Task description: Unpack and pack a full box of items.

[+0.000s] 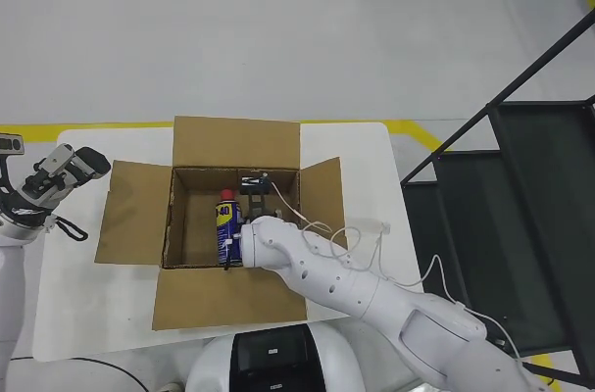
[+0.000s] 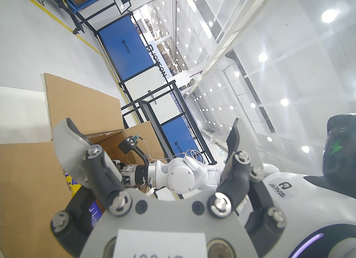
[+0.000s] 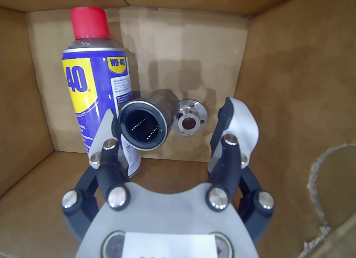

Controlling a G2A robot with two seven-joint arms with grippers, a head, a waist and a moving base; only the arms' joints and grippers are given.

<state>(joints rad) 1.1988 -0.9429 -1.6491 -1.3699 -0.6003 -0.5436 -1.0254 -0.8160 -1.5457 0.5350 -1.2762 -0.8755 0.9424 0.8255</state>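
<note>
Cardboard, brown and open-flapped, forms the box (image 1: 236, 142) that holds the task's things. A blue and yellow spray can with a red cap (image 3: 91, 81) sits near its middle. Just beside the can are a dark steel cylinder with a hollow bore (image 3: 144, 123) and a small silver metal flange (image 3: 189, 120).

The right gripper (image 3: 169, 111) is down inside the box, spread wide around the cylinder and gripping nothing. One finger (image 3: 107, 125) is pressed close between cylinder and can. Closing from here could pinch the can or nudge it, and the round cylinder may roll or slip free. The flange is near enough to get caught too.

The left gripper (image 2: 150, 128) hangs wide and empty, above the table's left part. A white table (image 1: 356, 147) carries the box. A pale floor with a yellow line (image 1: 415, 127) surrounds it, and a black metal stair (image 1: 532, 196) stands to the right.
</note>
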